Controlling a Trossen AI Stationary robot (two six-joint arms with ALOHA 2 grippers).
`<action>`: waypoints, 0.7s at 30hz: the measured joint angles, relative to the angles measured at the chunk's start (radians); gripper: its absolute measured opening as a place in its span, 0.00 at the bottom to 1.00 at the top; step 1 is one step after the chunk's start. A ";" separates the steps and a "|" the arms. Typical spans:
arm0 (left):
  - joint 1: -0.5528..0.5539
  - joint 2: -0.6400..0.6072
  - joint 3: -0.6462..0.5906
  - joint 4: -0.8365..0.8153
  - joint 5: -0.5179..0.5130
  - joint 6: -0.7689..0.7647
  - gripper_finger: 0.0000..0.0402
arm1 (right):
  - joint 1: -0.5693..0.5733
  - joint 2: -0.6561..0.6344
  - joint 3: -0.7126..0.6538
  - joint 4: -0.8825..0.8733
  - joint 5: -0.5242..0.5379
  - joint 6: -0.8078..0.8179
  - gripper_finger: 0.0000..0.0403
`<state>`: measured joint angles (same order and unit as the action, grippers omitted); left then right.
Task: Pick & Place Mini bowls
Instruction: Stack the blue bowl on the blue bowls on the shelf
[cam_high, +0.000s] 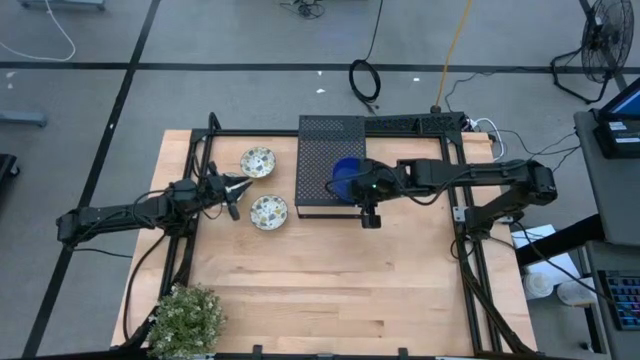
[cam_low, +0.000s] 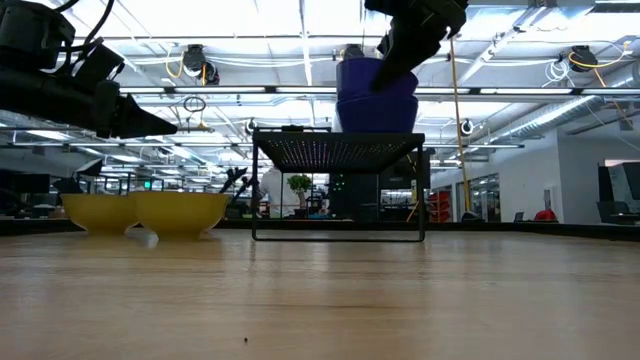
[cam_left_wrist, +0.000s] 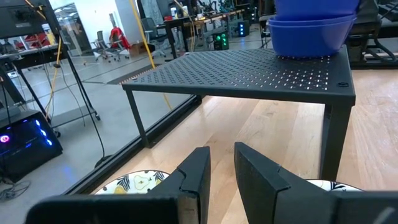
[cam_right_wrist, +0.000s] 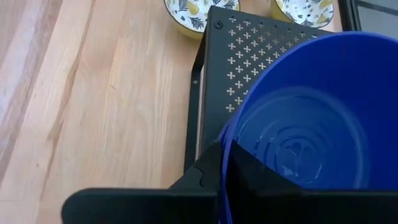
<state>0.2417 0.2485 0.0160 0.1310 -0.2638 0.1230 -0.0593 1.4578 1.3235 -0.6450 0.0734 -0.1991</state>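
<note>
- Two floral bowls (cam_high: 258, 161) (cam_high: 268, 211) sit left of centre, beside the black metal shelf.
- My right gripper (cam_right_wrist: 225, 163) pinches a blue bowl's (cam_high: 347, 176) rim over the shelf, seemingly stacked on another.
- My left gripper (cam_left_wrist: 219, 163) hovers between the floral bowls, fingers slightly apart.

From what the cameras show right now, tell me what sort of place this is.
Most likely a robotics lab or workshop. The wooden table sits in a black metal frame on a grey floor with loose cables. A floor fan stands nearby, and beyond the table are exposed ceiling ducts, desks and office chairs.
</note>
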 joint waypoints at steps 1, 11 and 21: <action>0.000 0.000 0.000 0.000 0.000 0.000 0.19 | 0.000 0.000 0.000 0.000 0.000 0.003 0.00; 0.000 0.000 0.000 0.000 0.000 0.000 0.19 | 0.000 -0.005 0.000 -0.003 0.004 0.027 0.00; 0.000 0.000 0.000 0.000 0.000 0.000 0.19 | 0.000 -0.005 0.000 -0.002 0.005 0.031 0.10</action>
<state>0.2417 0.2485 0.0162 0.1312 -0.2640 0.1230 -0.0597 1.4528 1.3235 -0.6472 0.0788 -0.1684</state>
